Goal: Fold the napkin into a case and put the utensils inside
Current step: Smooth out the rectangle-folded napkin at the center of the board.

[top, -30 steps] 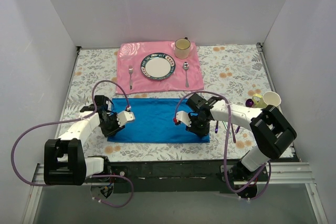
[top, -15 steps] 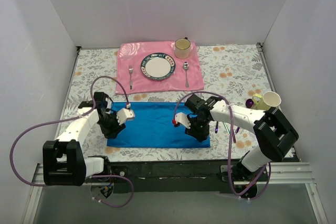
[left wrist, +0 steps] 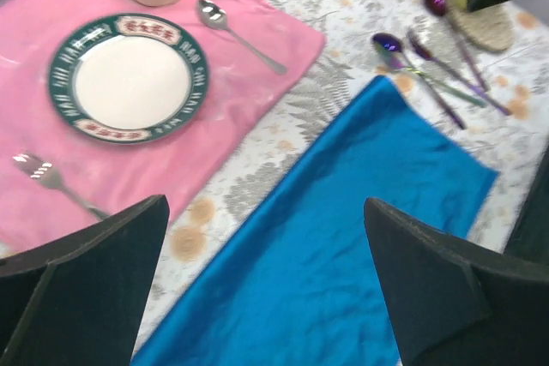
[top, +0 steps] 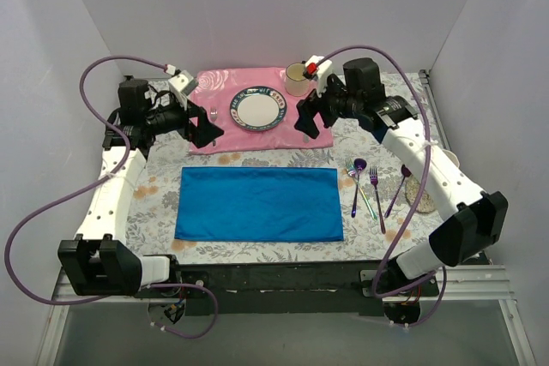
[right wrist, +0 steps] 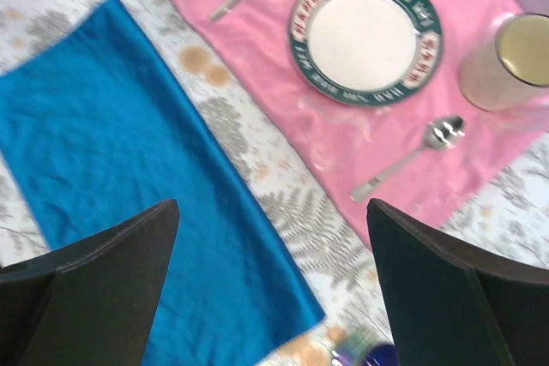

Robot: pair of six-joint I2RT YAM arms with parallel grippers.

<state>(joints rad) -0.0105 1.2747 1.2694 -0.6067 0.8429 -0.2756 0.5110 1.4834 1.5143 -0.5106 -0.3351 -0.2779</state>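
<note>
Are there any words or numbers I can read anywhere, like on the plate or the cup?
No words or numbers can be read in any view.
plate: its green rim has little patterned patches, too blurred to tell if they hold letters.
cup, blue napkin, pink placemat: no writing shows on them.
</note>
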